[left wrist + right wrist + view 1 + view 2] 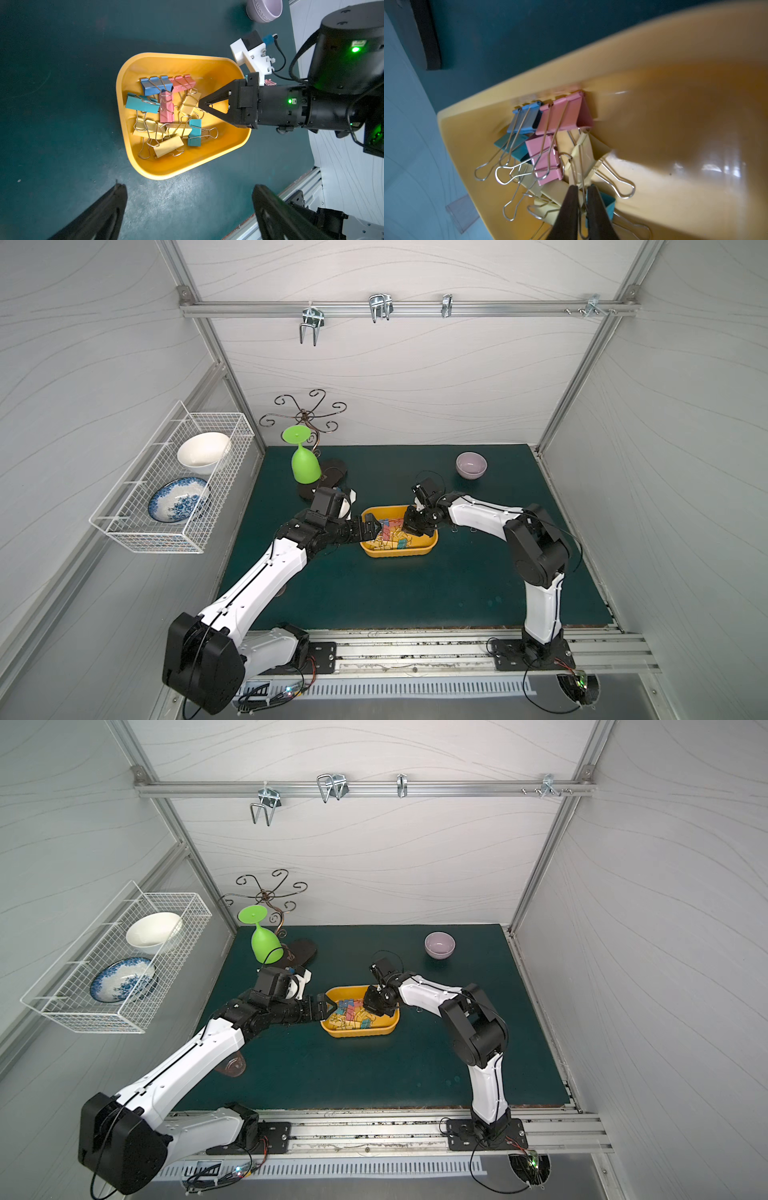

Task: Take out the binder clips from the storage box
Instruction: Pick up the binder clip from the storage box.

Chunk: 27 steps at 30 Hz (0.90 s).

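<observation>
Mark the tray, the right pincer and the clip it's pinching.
Tray [399, 552]: a top view, front wall.
Right pincer [202, 103]: left wrist view, between the closed fingertips.
Clip [189, 104]: left wrist view, yellow body; its wire handle sits in the pincer.

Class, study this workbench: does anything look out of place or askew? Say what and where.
The green goblet is upside down and tilted by the scrolled wire rack. The binder clips lie in a tangled heap in the storage box, handles interlocked.
</observation>
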### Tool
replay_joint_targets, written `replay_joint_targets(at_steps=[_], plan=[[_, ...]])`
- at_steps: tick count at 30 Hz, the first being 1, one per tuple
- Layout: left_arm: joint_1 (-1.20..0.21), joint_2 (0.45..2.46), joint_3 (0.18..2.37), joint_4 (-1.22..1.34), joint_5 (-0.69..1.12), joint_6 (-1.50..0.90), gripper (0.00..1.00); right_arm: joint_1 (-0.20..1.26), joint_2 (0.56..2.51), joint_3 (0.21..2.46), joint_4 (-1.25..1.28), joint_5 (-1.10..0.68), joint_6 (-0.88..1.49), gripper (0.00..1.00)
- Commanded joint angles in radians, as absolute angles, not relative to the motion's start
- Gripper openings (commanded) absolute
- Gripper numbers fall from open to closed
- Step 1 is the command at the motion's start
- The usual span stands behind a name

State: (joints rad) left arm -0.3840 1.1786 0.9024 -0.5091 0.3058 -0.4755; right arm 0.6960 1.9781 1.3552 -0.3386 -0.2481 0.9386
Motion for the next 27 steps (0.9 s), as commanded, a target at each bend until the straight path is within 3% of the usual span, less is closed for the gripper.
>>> replay_joint_targets(at_steps=[1, 10, 16, 23, 27], plan=[[-0.380, 1.193, 0.910, -0.471, 0.342, -0.492, 0.98, 0.677, 1.920, 1.321, -0.351, -0.214, 0.976, 0.05], [-0.391, 1.197, 0.908, -0.426, 0.369, -0.534, 0.98, 0.636, 1.747, 1.291, -0.383, -0.152, 0.990, 0.02], [-0.506, 1.183, 0.920, -0.392, 0.299, -0.568, 0.98, 0.634, 1.566, 1.241, -0.383, -0.043, 0.955, 0.00], [-0.628, 1.196, 0.914, -0.354, 0.197, -0.612, 0.98, 0.624, 1.231, 0.947, -0.363, 0.219, 1.132, 0.00], [-0.703, 1.229, 0.924, -0.328, 0.176, -0.599, 0.99, 0.622, 1.106, 0.746, -0.299, 0.270, 1.333, 0.00]])
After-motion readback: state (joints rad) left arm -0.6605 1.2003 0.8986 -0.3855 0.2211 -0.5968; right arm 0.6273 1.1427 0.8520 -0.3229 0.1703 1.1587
